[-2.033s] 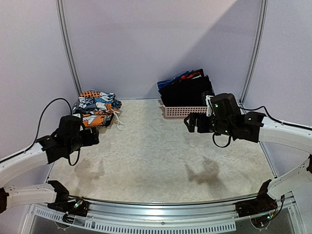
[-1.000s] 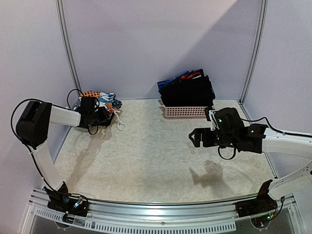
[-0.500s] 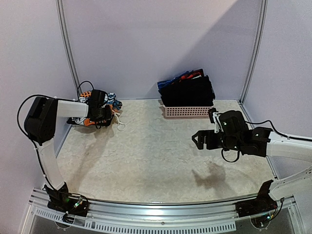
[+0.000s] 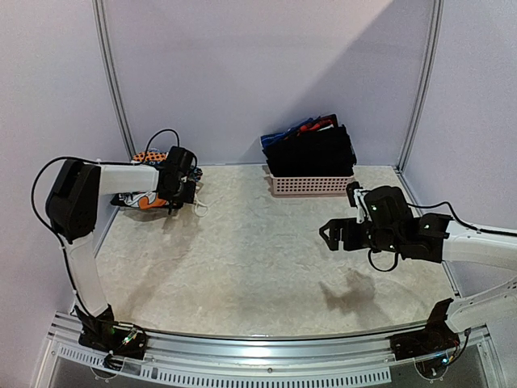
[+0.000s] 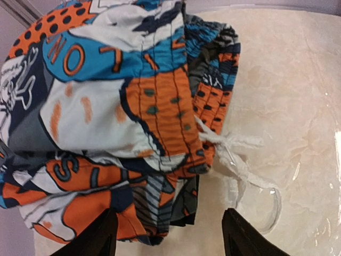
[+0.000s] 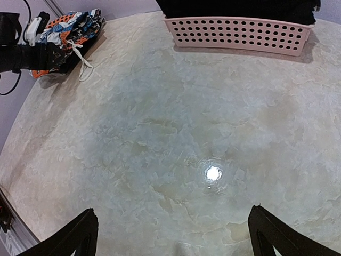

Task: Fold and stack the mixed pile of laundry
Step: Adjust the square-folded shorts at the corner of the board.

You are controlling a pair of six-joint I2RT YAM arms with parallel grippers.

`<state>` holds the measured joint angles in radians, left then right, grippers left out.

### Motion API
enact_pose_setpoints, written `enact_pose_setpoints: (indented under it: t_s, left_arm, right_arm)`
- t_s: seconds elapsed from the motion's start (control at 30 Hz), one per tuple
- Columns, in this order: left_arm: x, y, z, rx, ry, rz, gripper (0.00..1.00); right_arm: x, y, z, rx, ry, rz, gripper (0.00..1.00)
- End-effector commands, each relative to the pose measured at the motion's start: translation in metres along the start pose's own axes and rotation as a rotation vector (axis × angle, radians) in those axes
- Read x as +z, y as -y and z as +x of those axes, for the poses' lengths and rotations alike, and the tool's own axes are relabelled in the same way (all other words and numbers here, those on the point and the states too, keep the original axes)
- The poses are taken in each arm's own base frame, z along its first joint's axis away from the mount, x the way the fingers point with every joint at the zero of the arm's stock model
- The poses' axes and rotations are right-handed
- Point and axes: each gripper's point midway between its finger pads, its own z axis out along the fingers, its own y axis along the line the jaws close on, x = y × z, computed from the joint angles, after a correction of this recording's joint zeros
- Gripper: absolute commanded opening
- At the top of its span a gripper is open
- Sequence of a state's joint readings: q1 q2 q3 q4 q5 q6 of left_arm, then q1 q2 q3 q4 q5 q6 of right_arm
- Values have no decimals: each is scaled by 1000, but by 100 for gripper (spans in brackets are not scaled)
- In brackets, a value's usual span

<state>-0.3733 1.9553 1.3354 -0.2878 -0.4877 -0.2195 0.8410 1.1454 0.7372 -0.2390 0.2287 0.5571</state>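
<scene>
**Above the table, both sets of fingers spread wide**

Low in the right wrist view, the right arm's fingers [image 6: 74, 237] stand wide apart over bare table [image 6: 176, 133], holding nothing. Farther off, at the upper left of the overhead view, the left arm's fingers [image 5: 96, 237] are spread either side of the lower edge of the graphic-print garment [image 5: 122, 106], not pinching it. Its white drawstring [image 5: 240, 160] trails onto the table. At top centre, the pink basket [image 4: 311, 186] holds black garments [image 4: 311, 149] with bits of blue and red.
</scene>
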Motion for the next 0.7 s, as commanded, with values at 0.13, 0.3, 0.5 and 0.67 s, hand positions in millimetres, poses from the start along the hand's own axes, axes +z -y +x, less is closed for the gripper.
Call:
enact_pose_setpoints:
  t_s: [0.13, 0.3, 0.5, 0.67]
  left_arm:
    - [10, -5, -6, 123, -73, -105, 62]
    - [23, 5, 8, 141, -150, -91, 71]
    - [29, 5, 12, 136, -164, -107, 64]
    - [20, 4, 3, 122, -133, -95, 49]
  right_arm:
    - [-6, 4, 0, 7, 18, -6, 99]
    - [-9, 6, 1, 12, 23, -6, 99]
    - [-10, 7, 2, 10, 21, -3, 99]
    - [-10, 8, 3, 13, 23, -4, 99]
